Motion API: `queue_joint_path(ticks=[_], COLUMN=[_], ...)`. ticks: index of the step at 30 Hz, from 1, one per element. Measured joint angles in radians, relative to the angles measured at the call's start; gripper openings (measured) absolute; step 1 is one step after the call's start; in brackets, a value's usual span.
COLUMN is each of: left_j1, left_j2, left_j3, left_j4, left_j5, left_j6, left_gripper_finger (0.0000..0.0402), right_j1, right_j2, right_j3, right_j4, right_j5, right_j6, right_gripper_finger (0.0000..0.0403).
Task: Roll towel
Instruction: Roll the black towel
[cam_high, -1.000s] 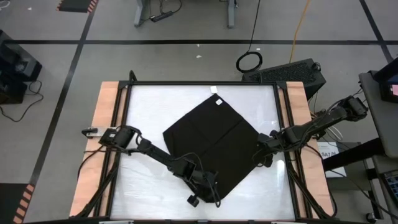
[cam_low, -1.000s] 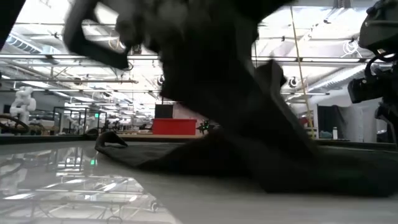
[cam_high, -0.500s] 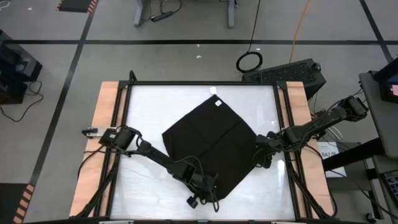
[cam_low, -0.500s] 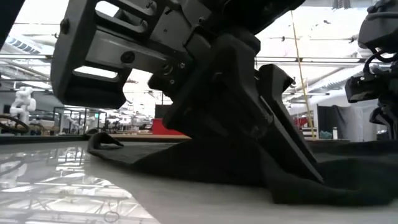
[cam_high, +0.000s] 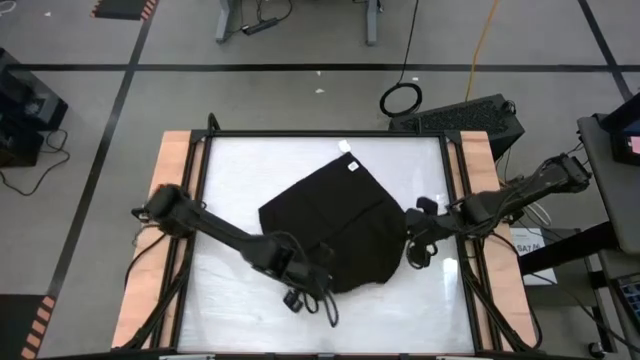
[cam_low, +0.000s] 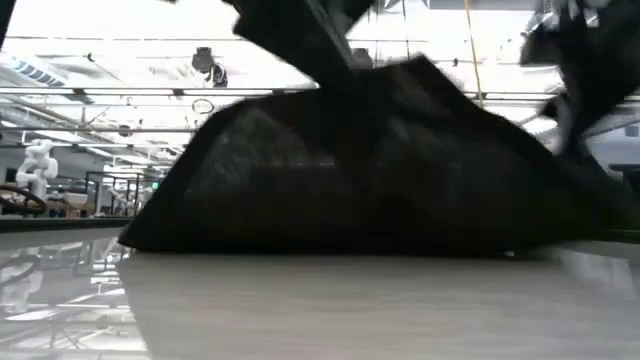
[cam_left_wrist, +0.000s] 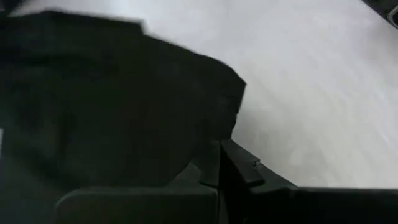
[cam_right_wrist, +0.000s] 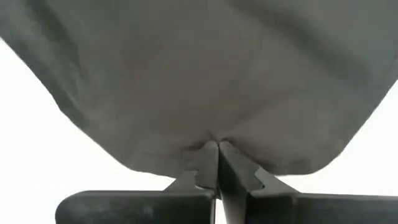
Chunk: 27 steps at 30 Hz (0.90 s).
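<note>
The black towel (cam_high: 335, 225) is spread out over the white tabletop (cam_high: 235, 165), partly lifted. Its far corner, with the small white tag (cam_high: 350, 164), rests flat on the table. In the low view the towel (cam_low: 350, 170) rises like a tent, with its lower hem on the table. My left gripper (cam_high: 318, 284) is shut on the towel's near part. My right gripper (cam_high: 412, 240) is shut on its right corner. My left gripper pinches the towel's near edge (cam_left_wrist: 210, 157) between its two shut fingers, close to a loose corner (cam_left_wrist: 231, 87). How many layers it holds I cannot tell. The held part is raised off the table. My right gripper pinches the towel's right corner (cam_right_wrist: 213, 143) between its two shut fingertips. The cloth fans out from the pinch in drawn folds. That corner is lifted clear, and the cloth slopes down to the table.
Wooden side boards (cam_high: 172, 200) (cam_high: 478, 165) and a black frame border the white top. Bare white surface lies to the left of the towel (cam_high: 225, 185) and along the near edge (cam_high: 400, 320). Cables trail from my left gripper (cam_high: 325, 305).
Both grippers have shut on the towel. My left gripper has moved up and toward the far left with the near corner. My right gripper has lifted the right corner slightly inward. The towel has gone from flat to tented; its tagged far corner stayed put.
</note>
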Motion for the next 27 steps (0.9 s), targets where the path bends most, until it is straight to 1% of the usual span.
queue_joint_path(ticks=[3,5,7,9,12,14,16,18,20,21,24,27], left_j1=[-0.017,-0.028,-0.038,-0.047,-0.061,-0.071,-0.085,-0.093,-0.093,-0.088,-0.052,0.005], left_j2=[-0.109,-0.161,-0.187,-0.201,-0.220,-0.219,-0.217,-0.220,-0.219,-0.219,-0.250,-0.299], left_j3=[0.000,0.004,0.002,0.001,0.001,0.001,0.001,0.001,0.001,0.001,0.010,0.055], left_j4=[-0.131,-0.210,-0.314,-0.384,-0.548,-0.647,-0.750,-0.828,-0.860,-0.868,-0.890,-0.895], left_j5=[-0.124,-0.201,-0.269,-0.336,-0.490,-0.592,-0.674,-0.700,-0.715,-0.742,-0.867,-0.980], left_j6=[-0.071,-0.136,-0.205,-0.256,-0.381,-0.501,-0.633,-0.710,-0.719,-0.710,-0.658,-0.603], left_gripper_finger=[0.0002,0.0001,0.0001,0.0001,0.0001,0.0001,0.0001,0.0000,0.0000,0.0000,0.0000,0.0000], right_j1=[-0.007,-0.024,-0.057,-0.092,-0.141,-0.154,-0.149,-0.138,-0.146,-0.161,-0.219,-0.269], right_j2=[0.000,0.000,0.007,0.012,0.018,0.020,0.022,0.023,0.023,0.023,0.023,0.023], right_j3=[0.125,0.194,0.250,0.293,0.346,0.362,0.374,0.380,0.398,0.414,0.495,0.592], right_j4=[-0.030,-0.029,-0.038,-0.048,-0.084,-0.105,-0.097,-0.103,-0.103,-0.102,-0.071,-0.019], right_j5=[0.091,0.124,0.128,0.138,0.205,0.205,0.180,0.153,0.149,0.150,0.182,0.233], right_j6=[-0.098,-0.173,-0.248,-0.302,-0.332,-0.332,-0.332,-0.336,-0.360,-0.381,-0.456,-0.574], right_gripper_finger=[0.0000,0.0000,0.0000,0.0000,0.0000,0.0000,0.0000,0.0000,0.0000,0.0000,0.0000,0.0000])
